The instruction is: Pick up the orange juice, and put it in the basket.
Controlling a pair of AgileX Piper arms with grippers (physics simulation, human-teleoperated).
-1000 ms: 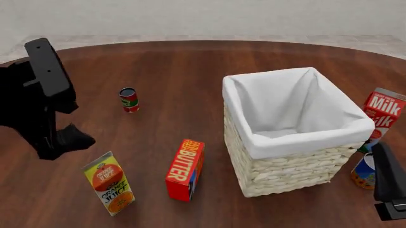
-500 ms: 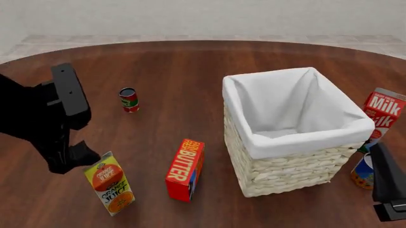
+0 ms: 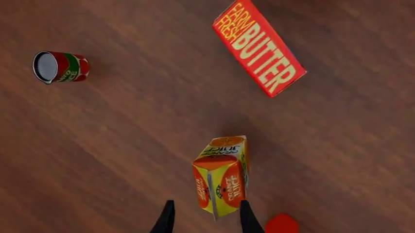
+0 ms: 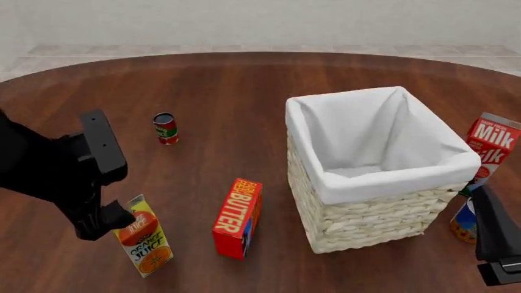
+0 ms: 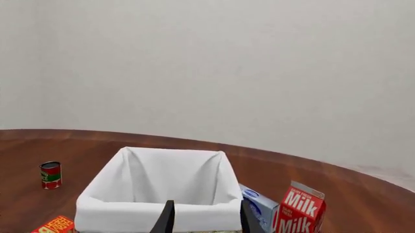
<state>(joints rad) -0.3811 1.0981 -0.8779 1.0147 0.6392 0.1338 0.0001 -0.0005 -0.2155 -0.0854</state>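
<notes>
Yellow juice [image 4: 143, 244] with red-orange circle, red butter [image 4: 238, 218] with yellow lettering, pale wicker basket [image 4: 370, 221] lined white, red-and-white milk [image 4: 491, 146], red-green can [image 4: 165, 128], dark wood table [image 4: 236, 91]

Bare desk [image 4: 244, 91] stretches wide between the small red can [image 4: 165, 128] and the basket [image 4: 370, 201]. The butter box [image 4: 238, 218] lies on its side just beside the orange juice [image 4: 143, 244], partway along the line to the basket's tall near wall.

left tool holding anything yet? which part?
Nothing held. The left tool is open, its fingers straddling the gable top of the orange juice, not closed on it. The right tool is empty.
</notes>
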